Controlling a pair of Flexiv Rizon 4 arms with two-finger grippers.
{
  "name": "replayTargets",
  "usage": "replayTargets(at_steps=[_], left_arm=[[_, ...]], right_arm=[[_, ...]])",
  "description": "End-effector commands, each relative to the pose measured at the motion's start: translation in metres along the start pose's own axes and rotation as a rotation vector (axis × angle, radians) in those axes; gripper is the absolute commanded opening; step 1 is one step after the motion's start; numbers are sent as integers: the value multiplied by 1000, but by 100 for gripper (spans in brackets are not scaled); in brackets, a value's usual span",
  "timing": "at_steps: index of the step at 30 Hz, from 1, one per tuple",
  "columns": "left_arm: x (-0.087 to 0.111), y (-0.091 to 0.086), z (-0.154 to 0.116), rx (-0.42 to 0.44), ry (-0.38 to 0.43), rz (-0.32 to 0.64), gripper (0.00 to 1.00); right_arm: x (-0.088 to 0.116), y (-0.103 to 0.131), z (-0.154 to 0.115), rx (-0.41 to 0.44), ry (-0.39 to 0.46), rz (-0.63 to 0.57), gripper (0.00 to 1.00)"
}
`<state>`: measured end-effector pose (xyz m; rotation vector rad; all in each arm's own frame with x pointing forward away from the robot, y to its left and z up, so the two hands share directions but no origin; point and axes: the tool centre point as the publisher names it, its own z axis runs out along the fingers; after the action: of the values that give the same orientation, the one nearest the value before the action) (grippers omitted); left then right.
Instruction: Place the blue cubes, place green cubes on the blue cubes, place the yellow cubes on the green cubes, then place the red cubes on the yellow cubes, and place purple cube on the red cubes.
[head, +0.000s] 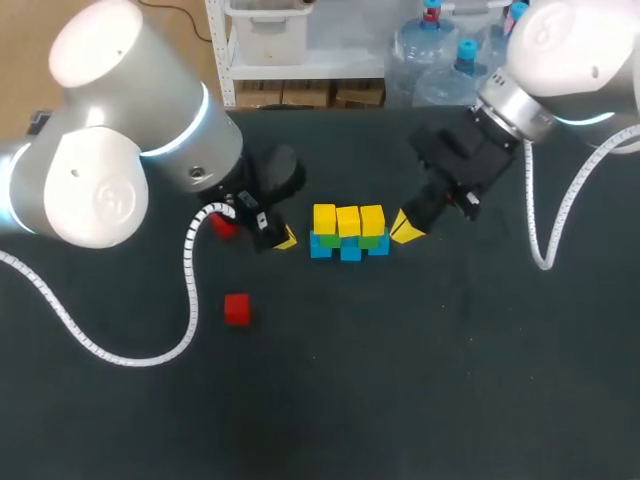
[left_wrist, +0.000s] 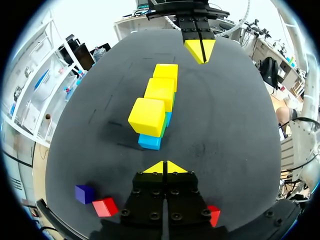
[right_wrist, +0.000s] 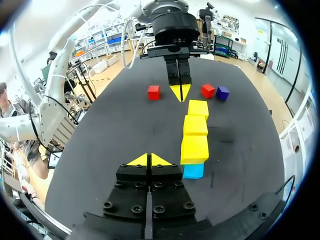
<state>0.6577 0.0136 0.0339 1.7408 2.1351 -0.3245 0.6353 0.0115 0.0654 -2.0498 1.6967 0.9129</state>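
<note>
You're seeing three yellow cubes (head: 347, 220), two red cubes (head: 237, 309), one purple cube (right_wrist: 222, 93); left gripper (head: 286, 238) and right gripper (head: 405, 228) are sitting pressed together

**Left arm** (head: 100, 150): 1 unit, with white and silver casing and a lit blue ring at the joint. It enters from the left side of the head view, with the wrist angled down and inward.

**Left gripper** (head: 287, 238): black body with 2 yellow-tipped fingers, tips pressed together.

**Right arm** (head: 570, 60): 1 unit with the same casing and ring. It enters from the upper right corner, with the wrist sloping down and inward.

**Right gripper** (head: 405, 228): black body with 2 yellow tips, also pressed together.

**Relation:** the 2 grippers point toward each other and stand apart. In each wrist view the other gripper sits straight ahead.
</note>
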Motion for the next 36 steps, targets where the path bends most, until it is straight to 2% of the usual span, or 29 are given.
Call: replayTargets(at_steps=[1,11,21,36], left_arm=[[2,-1,-1,0,-4,1,0],[2,-1,0,1,-4,0,0],[0,0,1,5,-5,4,0],[1,-2,-1,-4,-3,0,0]], right_arm=[[0,-1,0,-2,0,0,0],[0,-1,0,0,-2,-1,0],[6,-2,-11,38,-5,13,0],[14,-19,1,31,28,22,0]])
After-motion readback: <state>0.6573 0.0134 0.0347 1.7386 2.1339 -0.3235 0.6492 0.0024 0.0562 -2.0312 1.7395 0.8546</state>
